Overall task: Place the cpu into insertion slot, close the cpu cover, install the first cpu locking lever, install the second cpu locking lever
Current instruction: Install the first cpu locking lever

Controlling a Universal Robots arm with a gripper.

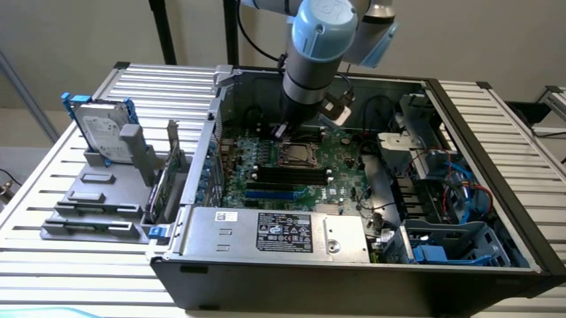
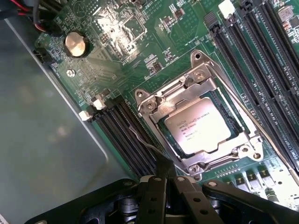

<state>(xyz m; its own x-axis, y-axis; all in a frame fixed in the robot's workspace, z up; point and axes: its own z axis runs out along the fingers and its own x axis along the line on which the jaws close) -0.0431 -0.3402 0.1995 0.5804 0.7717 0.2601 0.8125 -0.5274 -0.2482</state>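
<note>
Open computer case (image 1: pixel 495 165) lying on a slatted metal table (image 1: pixel 53 199), green motherboard (image 2: pixel 140 42) exposed inside. Robot arm (image 1: pixel 314 59) reaching straight down into the case, just beside the slot (image 1: pixel 296 154) in the board's middle. Seated in that slot: the cpu (image 2: pixel 200 127), pale and square, printed face up. Folded flat over its edges: the silvery cover (image 2: pixel 156 105), framing the cpu through its square opening. Gripper (image 2: pixel 162 171) with jaws clenched together, tip at a thin wire lever (image 2: pixel 142 140) beside the slot (pinching it or merely pressing it, cannot tell). Second lever (image 2: pixel 268 140) still partly raised on the opposite side, next to long black memory slots (image 2: pixel 261 60). On the exterior view's left, a hard drive (image 1: pixel 102 129) standing upright on the table.
</note>
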